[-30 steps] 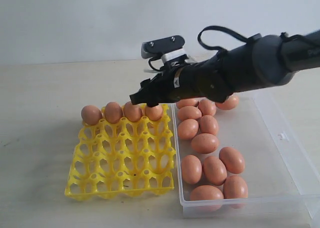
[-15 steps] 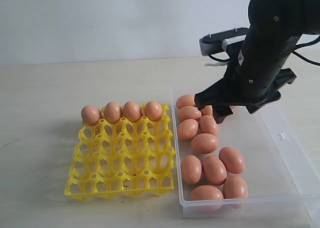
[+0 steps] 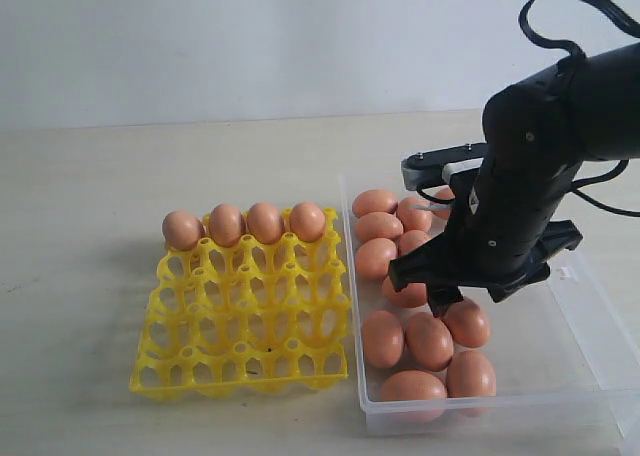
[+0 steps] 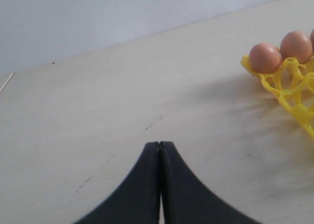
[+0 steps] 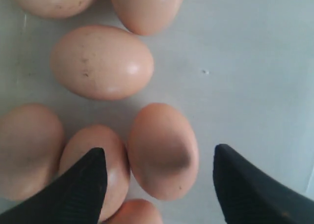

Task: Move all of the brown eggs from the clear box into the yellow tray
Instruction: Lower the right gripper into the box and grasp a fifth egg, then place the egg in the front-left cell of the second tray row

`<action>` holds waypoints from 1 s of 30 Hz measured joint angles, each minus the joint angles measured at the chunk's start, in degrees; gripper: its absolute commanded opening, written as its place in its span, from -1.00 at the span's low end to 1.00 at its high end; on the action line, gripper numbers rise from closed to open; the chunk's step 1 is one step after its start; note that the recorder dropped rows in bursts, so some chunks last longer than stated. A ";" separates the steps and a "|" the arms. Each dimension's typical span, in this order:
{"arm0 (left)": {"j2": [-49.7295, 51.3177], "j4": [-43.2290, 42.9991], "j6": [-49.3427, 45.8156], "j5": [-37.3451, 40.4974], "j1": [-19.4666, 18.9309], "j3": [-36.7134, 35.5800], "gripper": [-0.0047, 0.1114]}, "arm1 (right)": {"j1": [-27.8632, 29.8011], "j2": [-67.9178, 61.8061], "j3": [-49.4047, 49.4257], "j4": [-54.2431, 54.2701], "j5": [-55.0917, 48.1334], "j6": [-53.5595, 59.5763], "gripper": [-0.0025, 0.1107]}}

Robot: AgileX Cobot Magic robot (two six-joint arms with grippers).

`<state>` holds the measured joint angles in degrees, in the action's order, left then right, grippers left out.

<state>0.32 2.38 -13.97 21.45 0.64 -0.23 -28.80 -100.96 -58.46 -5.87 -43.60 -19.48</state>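
Observation:
The yellow tray point(image 3: 240, 321) holds a back row of brown eggs point(image 3: 246, 223). To its right, the clear box point(image 3: 545, 351) has several brown eggs point(image 3: 430, 339) lying along its left side. My right gripper point(image 3: 438, 298) hangs low over the middle of that group, open. In the right wrist view its fingers point(image 5: 91, 177) stand wide on either side of one egg point(image 5: 163, 150) without touching it. Empty and shut, my left gripper point(image 4: 159, 144) hovers over the bare table, off the tray's corner point(image 4: 289, 86), and it does not show in the exterior view.
The right half of the clear box is bare floor up to its right wall point(image 3: 600, 311). The beige table point(image 3: 90, 226) stretches left of and behind the tray. A pale wall stands at the back.
My right arm has left the tray's back row, where the fourth egg now sits. It has swung right over the clear box and dropped down to the eggs near its middle.

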 measured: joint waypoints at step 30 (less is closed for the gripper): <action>0.00 0.00 0.00 0.00 0.00 0.00 -0.92 | -1.93 4.00 0.21 0.14 23.73 4.96 -0.96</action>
<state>0.32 2.38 -13.97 21.45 0.64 -0.23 -30.73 -96.97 -58.25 -5.74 -19.87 -14.53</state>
